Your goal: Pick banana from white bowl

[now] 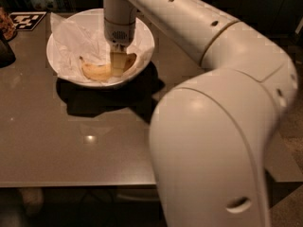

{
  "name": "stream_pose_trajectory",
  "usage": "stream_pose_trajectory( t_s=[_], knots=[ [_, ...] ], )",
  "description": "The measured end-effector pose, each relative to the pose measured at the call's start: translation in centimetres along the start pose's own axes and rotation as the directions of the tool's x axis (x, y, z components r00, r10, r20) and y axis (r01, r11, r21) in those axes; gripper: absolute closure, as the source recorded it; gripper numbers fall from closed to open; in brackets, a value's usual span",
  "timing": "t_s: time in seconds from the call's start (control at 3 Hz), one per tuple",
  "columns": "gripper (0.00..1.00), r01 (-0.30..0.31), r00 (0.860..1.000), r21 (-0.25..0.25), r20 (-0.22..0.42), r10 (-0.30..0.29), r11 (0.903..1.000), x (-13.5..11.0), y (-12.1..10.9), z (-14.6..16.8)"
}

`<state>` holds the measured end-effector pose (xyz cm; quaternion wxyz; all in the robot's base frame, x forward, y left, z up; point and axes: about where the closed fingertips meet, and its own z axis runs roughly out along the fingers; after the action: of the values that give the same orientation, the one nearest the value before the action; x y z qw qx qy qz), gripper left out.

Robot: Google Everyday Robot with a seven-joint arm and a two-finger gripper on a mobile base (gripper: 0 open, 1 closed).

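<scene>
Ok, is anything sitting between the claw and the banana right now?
Nothing visible does. The claw is down inside the white bowl, right at the middle of the banana, covering part of it. The crumpled paper lies under and behind the banana, not between them.
</scene>
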<state>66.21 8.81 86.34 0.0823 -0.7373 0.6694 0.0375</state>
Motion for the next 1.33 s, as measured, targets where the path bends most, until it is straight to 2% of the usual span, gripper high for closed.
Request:
stream_pose_trajectory(
  t_s=[0.33, 0.67, 1.0, 1.33],
  knots=[
    [1.00, 0.036, 0.996, 0.103, 0.073, -0.044, 0.9940, -0.1, 1.8, -3.4],
    [1.00, 0.069, 0.990, 0.155, 0.112, -0.087, 0.9855, -0.4, 3.4, -5.6],
    [1.00, 0.100, 0.981, 0.186, 0.146, -0.128, 0.9776, -0.5, 4.8, -7.1],
    [1.00, 0.124, 0.965, 0.234, 0.198, -0.172, 0.9642, -0.2, 7.9, -9.8]
  ],
)
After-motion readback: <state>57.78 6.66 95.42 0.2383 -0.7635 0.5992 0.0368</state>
